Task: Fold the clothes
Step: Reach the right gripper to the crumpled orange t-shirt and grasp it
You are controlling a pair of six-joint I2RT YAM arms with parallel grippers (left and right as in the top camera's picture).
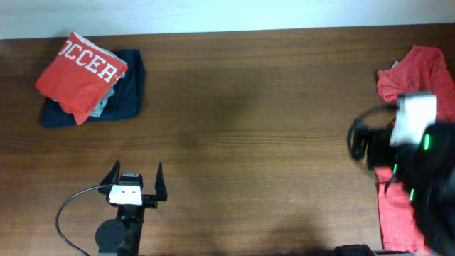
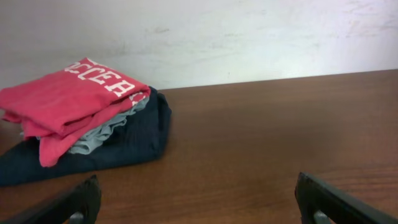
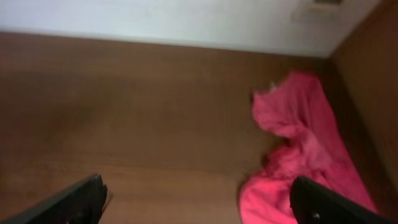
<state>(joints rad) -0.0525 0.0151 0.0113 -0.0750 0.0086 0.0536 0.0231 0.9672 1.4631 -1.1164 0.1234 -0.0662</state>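
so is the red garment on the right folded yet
Not folded: the red garment lies crumpled in a loose, uneven heap.

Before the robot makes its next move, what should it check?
1. Right jaws open, nothing in them: ok.
2. Left jaws open, nothing in them: ok.
3. Crumpled red shirt ahead of the right jaws: ok.
4. That shirt spread flat: not ok, it is bunched up.
5. Bare table in the middle for spreading: ok.
6. Shirt hanging off the table edge: cannot tell.

Right arm (image 1: 426, 181) blurred, red garment (image 1: 425, 65) partly beneath it, cropped at edge
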